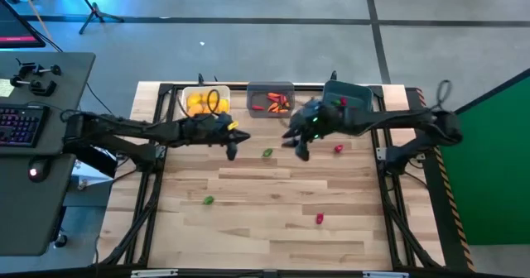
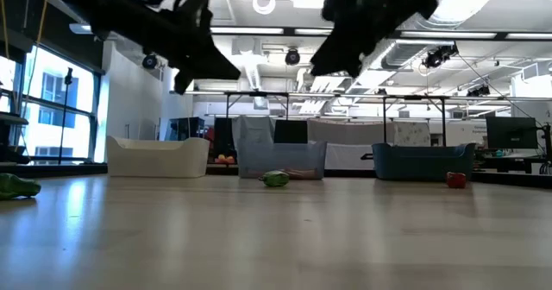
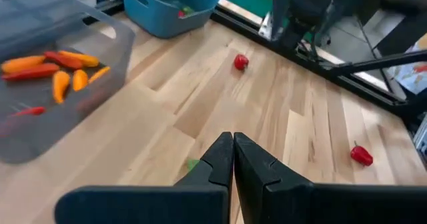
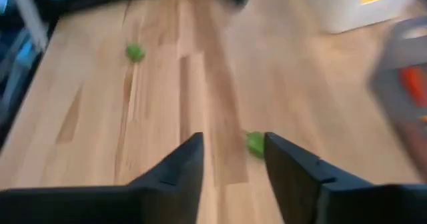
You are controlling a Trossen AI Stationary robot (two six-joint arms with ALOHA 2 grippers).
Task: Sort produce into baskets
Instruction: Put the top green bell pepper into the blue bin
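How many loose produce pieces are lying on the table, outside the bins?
4: a green piece between the two grippers, a red piece right of the right gripper, a green piece lower left, a red piece lower right. The arms may hide others.

The bench (image 1: 273, 220) is of light wooden planks and stands in a black metal frame (image 1: 157, 88). To its left is a grey desk (image 1: 37, 187) with a keyboard (image 1: 18, 125) whose keys glow in colours. A green panel (image 1: 497, 146) stands at the right. The floor (image 1: 248, 30) is grey. Behind the bench, the room has large windows (image 2: 34, 109) and ceiling lamps (image 2: 263, 1).
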